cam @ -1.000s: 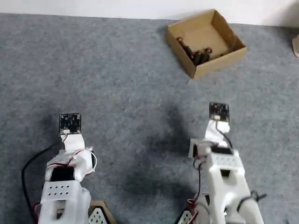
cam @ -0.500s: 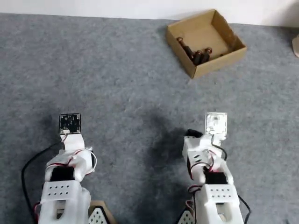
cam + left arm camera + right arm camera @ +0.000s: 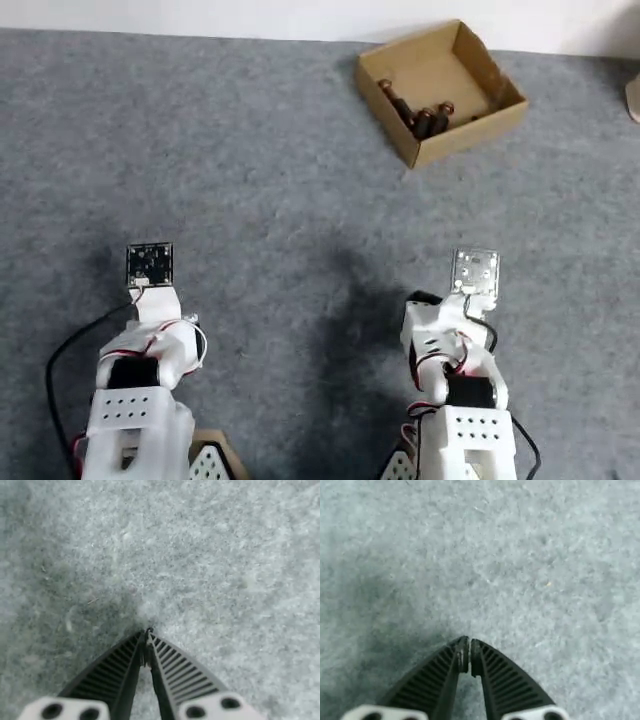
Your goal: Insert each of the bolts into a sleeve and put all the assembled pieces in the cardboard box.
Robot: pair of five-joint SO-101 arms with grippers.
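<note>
Pieces (image 3: 420, 115) in cardboard box (image 3: 440, 70): too small to count. Pale obj (image 3: 634, 98) cut by edge.

I've drawn my right arm (image 3: 450, 345) back toward its base, its leaning body now swung in straight. The cardboard box (image 3: 440, 90) lies farther ahead of its tool (image 3: 469, 654) than before.

The counter (image 3: 250, 150) was a speckled mid-grey felt all over. The cardboard box (image 3: 465, 137) was plain tan-brown, and the assembled pieces (image 3: 420, 118) in it looked dark brown-black with coppery ends. The left arm (image 3: 135, 410) and right arm (image 3: 470, 435) were white with black blocks and red wires (image 3: 140, 347). The left pincer (image 3: 147, 634) and right pincer (image 3: 469, 649) were matte black and ribbed.
</note>
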